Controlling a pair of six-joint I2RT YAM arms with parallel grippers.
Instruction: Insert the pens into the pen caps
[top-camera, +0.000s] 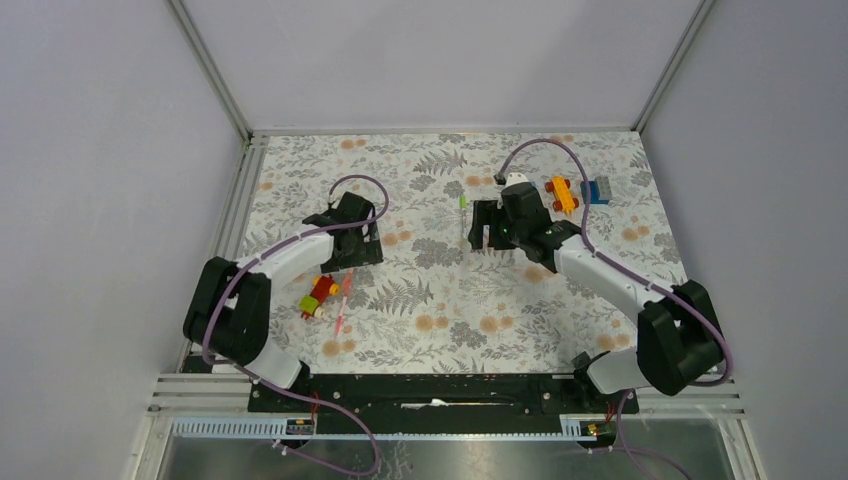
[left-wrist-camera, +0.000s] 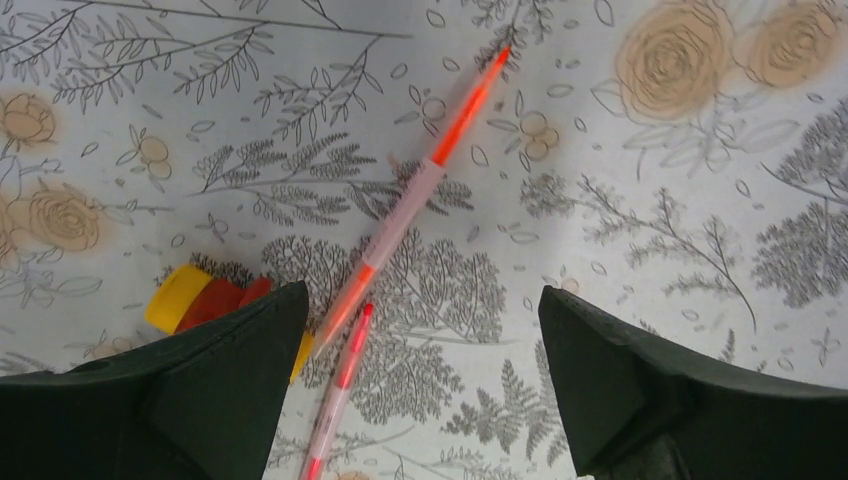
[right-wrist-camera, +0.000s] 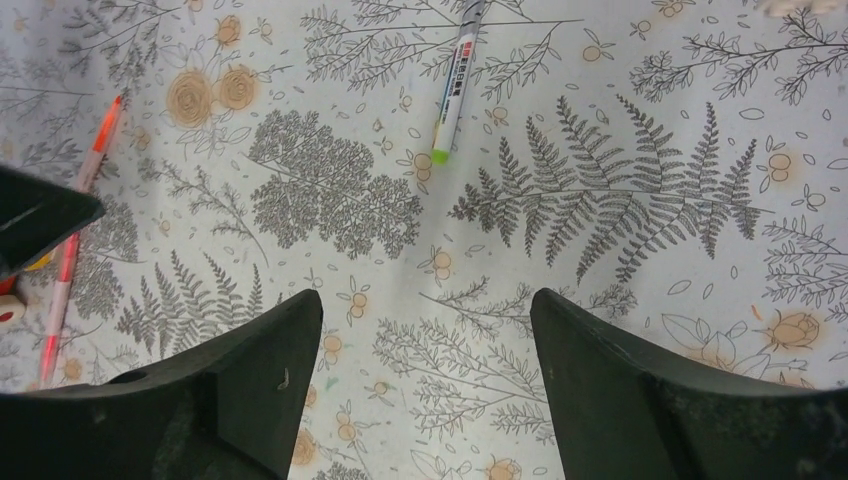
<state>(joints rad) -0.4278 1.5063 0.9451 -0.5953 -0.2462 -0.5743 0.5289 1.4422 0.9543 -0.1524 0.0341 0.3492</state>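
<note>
Top external view: floral table (top-camera: 440, 300).
- Left gripper (top-camera: 350, 250): over the table's left part, its opening not readable from here.
- Pink pens (top-camera: 344, 300): two thin sticks lying flat on the table, just on the near side of the left gripper.
- Red-yellow toy (top-camera: 320, 295): just beside the pink pens, on their left.
- Right gripper (top-camera: 488, 238): right of centre, far half of the table.
- White pen (top-camera: 463, 218): just left of the right gripper, lying flat, green end at its far tip.
- Orange-yellow toy (top-camera: 562, 195) and blue toy (top-camera: 600, 190): right of the right gripper, near the far edge.

Left wrist view:
- Left gripper (left-wrist-camera: 422, 295): fingers spread wide, holding nothing.
- Long pink pen (left-wrist-camera: 410, 200): lies diagonally ahead of the fingers, its near end just beside the left finger (left-wrist-camera: 220, 390).
- Second pink pen (left-wrist-camera: 340, 390): lies between the fingers, closer to the left one, apart from both.
- Red-yellow toy (left-wrist-camera: 195, 295): partly hidden behind the left finger.

Right wrist view:
- Right gripper (right-wrist-camera: 425, 298): fingers spread wide, holding nothing.
- White pen (right-wrist-camera: 455, 90): ahead of the fingers and apart from them, its green end nearest the gripper. Whether that end is a cap cannot be told.
- Pink pens (right-wrist-camera: 85, 170): at the left edge, well apart from this gripper.
</note>
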